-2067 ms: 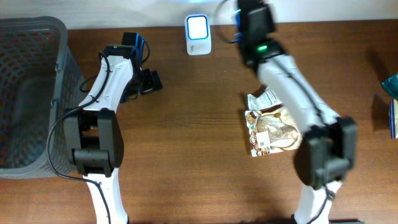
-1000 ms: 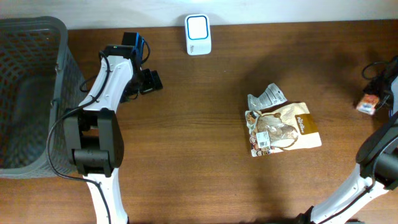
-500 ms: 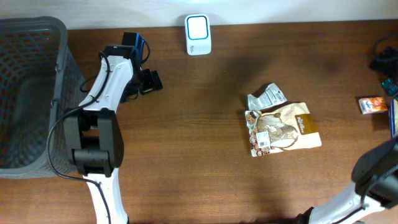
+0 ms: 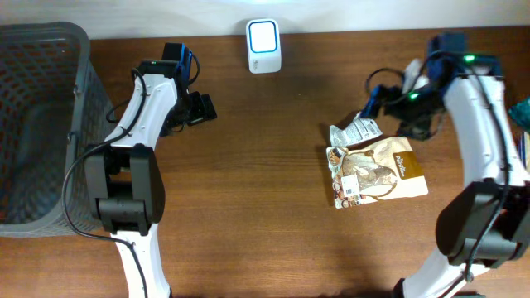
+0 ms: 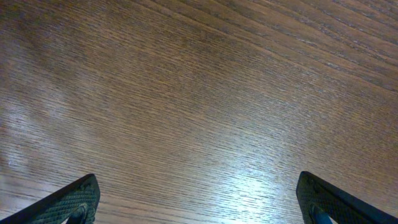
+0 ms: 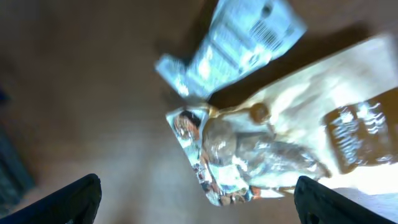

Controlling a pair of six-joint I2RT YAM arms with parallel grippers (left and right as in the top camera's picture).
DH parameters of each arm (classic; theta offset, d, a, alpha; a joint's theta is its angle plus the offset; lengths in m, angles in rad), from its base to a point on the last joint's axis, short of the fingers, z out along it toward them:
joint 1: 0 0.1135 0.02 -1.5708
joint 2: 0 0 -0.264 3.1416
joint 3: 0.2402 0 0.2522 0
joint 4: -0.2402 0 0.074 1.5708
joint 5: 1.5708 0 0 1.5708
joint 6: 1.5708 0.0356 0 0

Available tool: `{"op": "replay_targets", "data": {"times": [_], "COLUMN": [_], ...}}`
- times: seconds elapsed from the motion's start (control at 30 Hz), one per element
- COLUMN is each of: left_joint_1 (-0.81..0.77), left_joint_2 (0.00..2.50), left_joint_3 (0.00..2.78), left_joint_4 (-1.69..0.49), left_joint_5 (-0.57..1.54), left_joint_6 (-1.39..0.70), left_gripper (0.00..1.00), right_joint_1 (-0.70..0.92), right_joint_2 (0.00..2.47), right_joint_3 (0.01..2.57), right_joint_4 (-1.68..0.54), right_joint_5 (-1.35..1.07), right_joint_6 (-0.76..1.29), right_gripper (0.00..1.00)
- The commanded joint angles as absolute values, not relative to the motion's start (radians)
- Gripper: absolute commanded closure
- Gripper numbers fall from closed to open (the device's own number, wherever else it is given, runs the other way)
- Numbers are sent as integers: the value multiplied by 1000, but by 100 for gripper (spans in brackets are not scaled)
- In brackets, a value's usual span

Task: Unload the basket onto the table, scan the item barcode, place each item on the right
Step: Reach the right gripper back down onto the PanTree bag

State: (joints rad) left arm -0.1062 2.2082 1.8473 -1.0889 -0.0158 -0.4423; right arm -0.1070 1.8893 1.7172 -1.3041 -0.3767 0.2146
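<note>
Right gripper (image 4: 383, 106) of mine hangs wide open and empty, above the small packet (image 4: 354, 129). Just beside it, toward the desk's near edge, lies the brown pouch (image 4: 377, 172), long axis left-right. This arm is nearer.

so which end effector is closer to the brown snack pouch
Right. The right end effector hovers by the upper edge of the brown snack pouch and the silver packet; the left end effector sits far across the table, near the basket.
</note>
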Motion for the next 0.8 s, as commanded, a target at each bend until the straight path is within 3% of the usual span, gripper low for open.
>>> {"op": "replay_targets", "data": {"times": [0.0,0.1,0.33,0.77], "left_joint_1": [-109,-109,-109,-109], "left_joint_2": [2178,2178,2178,2178], "left_joint_3": [1843,1843,1843,1843], "left_joint_4": [-1090,-1090,-1090,-1090], "left_joint_5": [-23,-23,-23,-23], "left_joint_6": [-440,-440,-440,-440], "left_gripper": [1,1,1,1], "right_joint_1": [-50,-31,-40,-39], "right_joint_2": [1904,1904,1904,1904], "right_joint_3": [1625,1535,1340,1209], "right_joint_4": [-1298,-1261,-1080,-934], "right_joint_5": [-223,-141,-143,-141], "right_joint_6": [420,668,940,1004], "right_gripper": [1,1,1,1]}}
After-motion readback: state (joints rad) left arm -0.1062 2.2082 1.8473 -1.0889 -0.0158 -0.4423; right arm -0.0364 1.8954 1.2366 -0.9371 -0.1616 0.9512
